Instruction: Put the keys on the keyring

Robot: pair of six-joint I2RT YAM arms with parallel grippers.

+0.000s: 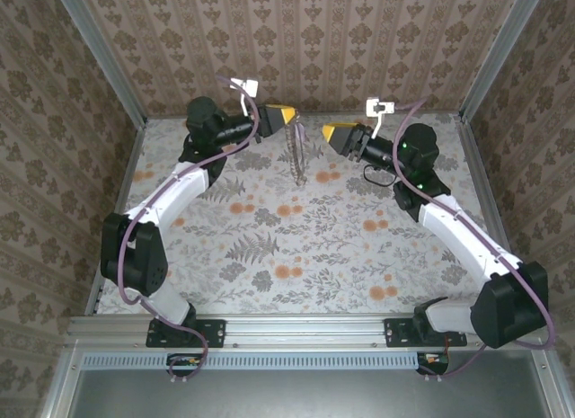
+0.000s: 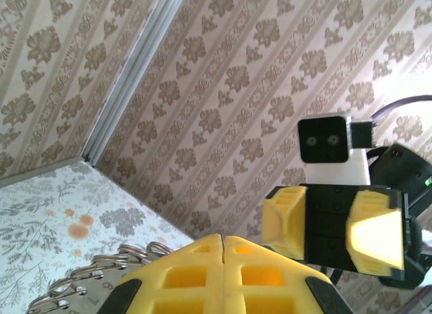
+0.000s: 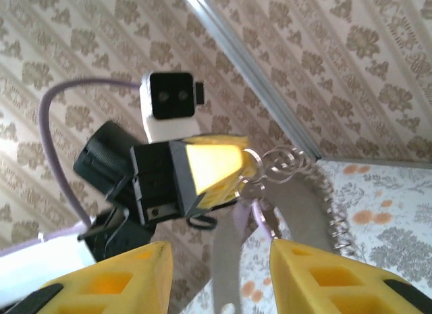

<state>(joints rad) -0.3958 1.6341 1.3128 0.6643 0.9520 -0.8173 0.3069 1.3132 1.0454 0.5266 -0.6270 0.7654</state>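
Left gripper (image 1: 292, 122), raised above the far middle of the table, has its yellow fingers (image 2: 182, 277) pressed flat together so that only a seam runs between them. They pinch the top of the keyring (image 1: 297, 155). Right gripper (image 1: 325, 128) faces it from just beside, at about the same height, tip pointing at tip. Its jaws stand partly apart with nothing between them, and the two yellow pads (image 3: 138, 277) frame the other gripper in the right wrist view. The table (image 1: 269, 256) is covered in a pale floral print with orange blooms. Patterned brown wallpaper (image 1: 323, 36) lines the enclosure on three sides. The keyring hangs from the left fingertips as a long narrow loop, between the two grippers and nearer the left one. Whether its lower end touches the table cannot be told. In the right wrist view the loop shows as a beaded chain (image 3: 331, 213) curving down to the right of the clamped fingers. A cluster of coiled wire rings (image 3: 287, 159) sits at its top, just beside the fingertips. A thin lilac strip (image 3: 259, 216) hangs just under those fingers, too blurred to identify.
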